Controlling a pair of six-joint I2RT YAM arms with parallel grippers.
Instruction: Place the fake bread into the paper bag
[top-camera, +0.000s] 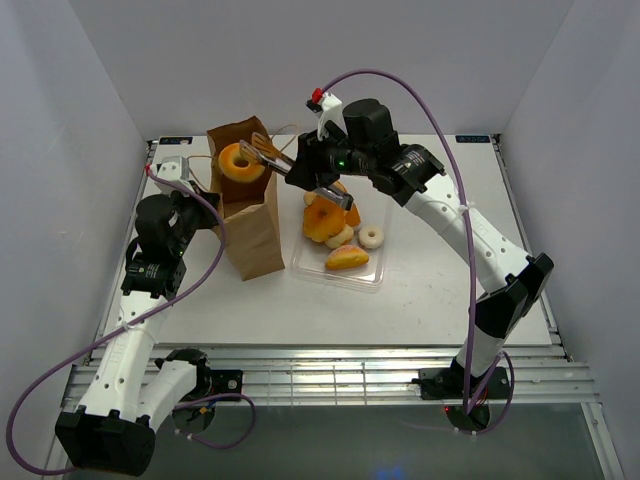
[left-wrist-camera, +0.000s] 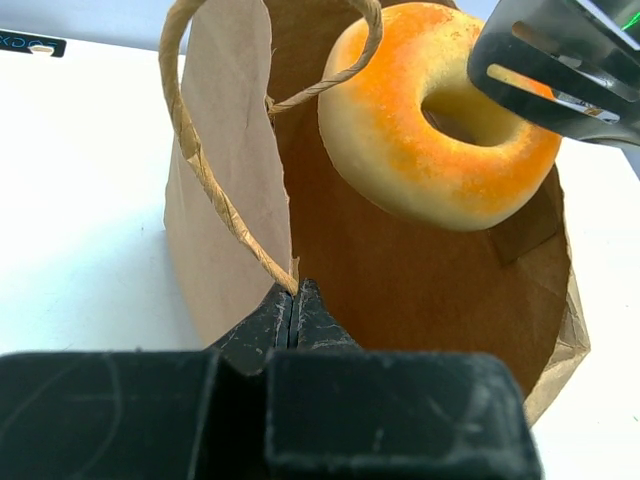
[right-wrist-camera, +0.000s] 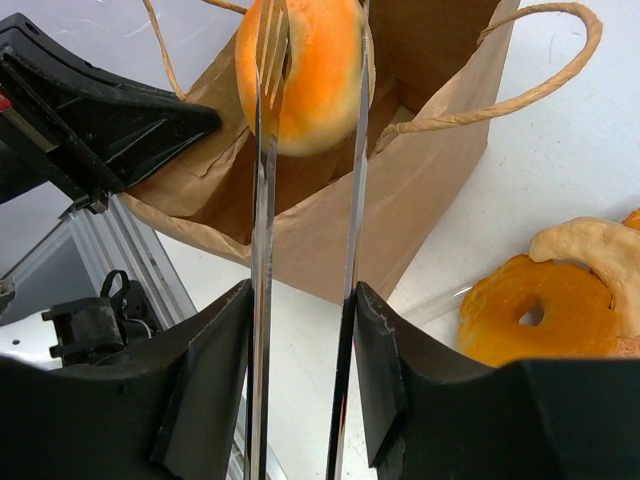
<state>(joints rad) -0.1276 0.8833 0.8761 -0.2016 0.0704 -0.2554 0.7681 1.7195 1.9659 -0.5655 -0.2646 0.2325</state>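
Doughnut (top-camera: 230, 168) aslant, hole up, over paper bag (top-camera: 255, 230)

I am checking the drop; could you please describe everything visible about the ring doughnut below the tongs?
The ring doughnut is a smooth toy pastry, plastic or foam by its look, deep orange on its outer band and pale yellow around the hole. It is tilted, dropping just below the slotted heads of the metal tongs that the right hand opens. It is above the open mouth of the paper bag, not yet inside. Nothing visibly holds it.
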